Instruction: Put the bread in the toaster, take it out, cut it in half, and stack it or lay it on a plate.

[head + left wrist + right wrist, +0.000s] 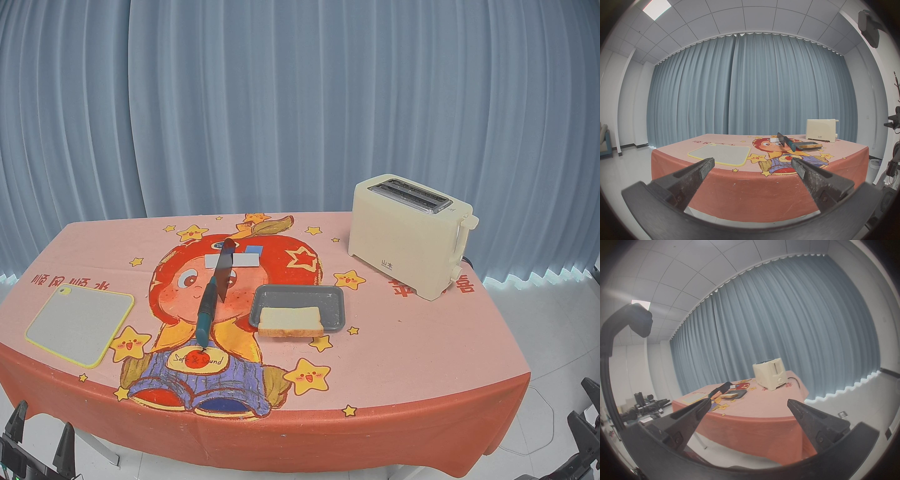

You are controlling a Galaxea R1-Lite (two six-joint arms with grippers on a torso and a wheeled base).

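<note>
Because the bread (290, 320) is soft, light and easily crushed, a gentle pinch across one short edge seems best — it lies at the tray's (312, 295) near rim, its underside hidden. Left gripper (752, 162) and right gripper (749, 402) hang well short of the tray, fingers spread wide, empty.

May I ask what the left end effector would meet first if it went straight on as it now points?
Most likely the curtain beyond the table, after passing above the tabletop near the cutting board; depth is unclear.
</note>
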